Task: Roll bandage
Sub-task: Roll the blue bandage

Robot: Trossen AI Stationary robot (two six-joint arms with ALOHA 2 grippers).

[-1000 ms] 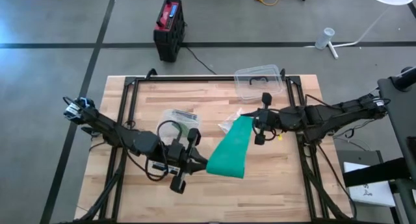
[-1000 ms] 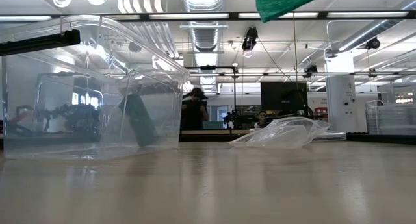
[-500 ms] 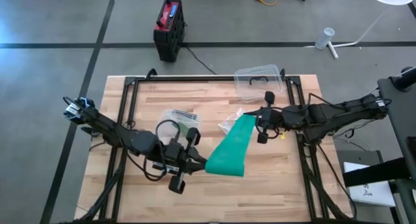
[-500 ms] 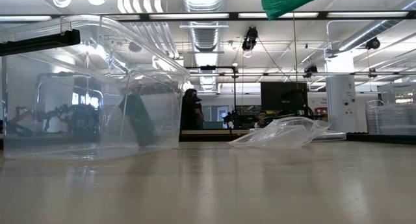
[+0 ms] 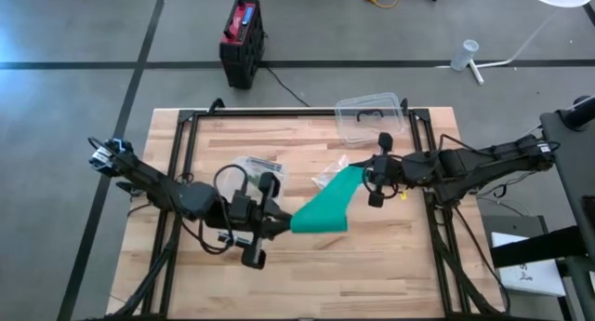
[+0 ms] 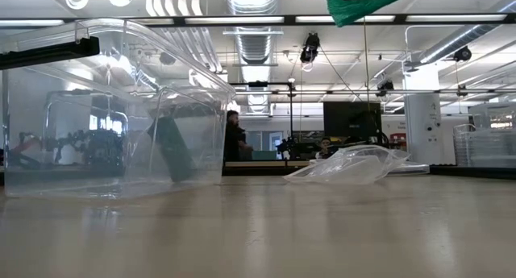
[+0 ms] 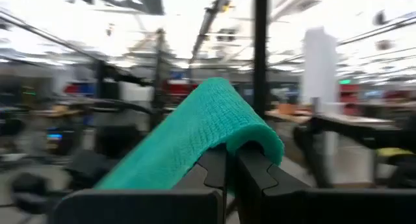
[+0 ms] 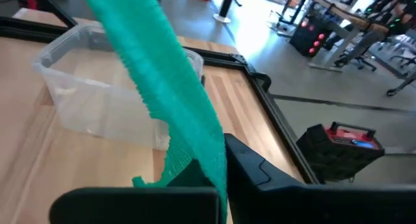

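A green bandage (image 5: 325, 205) hangs in the air as a strip between my two grippers, clear of the wooden table (image 5: 400, 256). My left gripper (image 5: 284, 226) is shut on its near end. My right gripper (image 5: 364, 177) is shut on its far end, beside the clear plastic bag (image 5: 330, 175). In the left wrist view the bandage (image 7: 195, 130) curls over the shut fingers. The right wrist view shows the bandage (image 8: 162, 74) as a band slanting away from the fingers. The low view catches only a green corner (image 6: 363, 0) at its top edge. My left gripper pinches the bandage's near end (image 7: 250, 136) between its two fingers, which point slightly upward. The cloth bends over the fingertips (image 7: 253, 169) in a rounded fold and runs off toward the right arm, lifted clear of the table. My right gripper pinches the bandage's far end (image 8: 211, 156) between its fingers, coming from the table's right and slanting a little downward. A short frayed tail (image 8: 172, 175) hangs below the fingers. The strip leads away fairly straight, in the air.
A clear plastic container (image 5: 370, 116) stands at the table's far edge, at the right edge of the low view (image 6: 113, 109). The crumpled plastic bag (image 6: 355, 163) and a labelled clear container (image 5: 258, 166) lie mid-table. The table's near half is bare wood.
My left gripper has tipped its fingers upward and risen a little, drawing slightly toward the far edge. The bandage's near end has come up with it and shows narrower from above; the strip looks shorter. The right gripper has kept its place.
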